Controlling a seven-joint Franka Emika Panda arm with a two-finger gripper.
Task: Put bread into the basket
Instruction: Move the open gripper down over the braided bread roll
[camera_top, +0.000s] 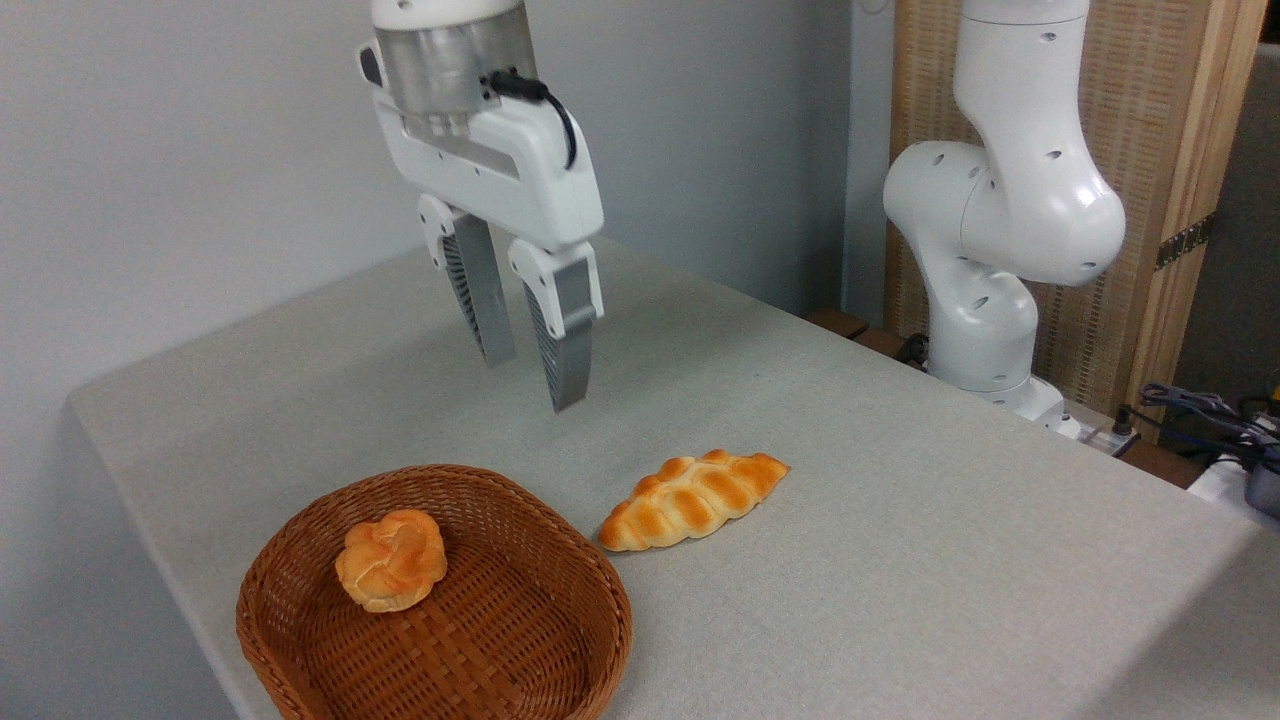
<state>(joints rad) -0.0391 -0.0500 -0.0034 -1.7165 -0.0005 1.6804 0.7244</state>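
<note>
The bread (693, 499), a long braided golden-orange loaf with pale creases, lies on the grey table just right of the basket, its left tip close to the rim. The basket (545, 640) is a shallow reddish-brown wicker one at the front left. My gripper (533, 382) hangs in the air above the table, behind the basket and up-left of the bread. Its two grey fingers (565, 345) are apart and hold nothing.
A small round knotted bun (391, 559) sits inside the basket towards its left. The arm's white base (985, 300) stands at the table's far right edge, with cables (1200, 410) beside it. The grey table (900, 560) stretches to the right of the loaf.
</note>
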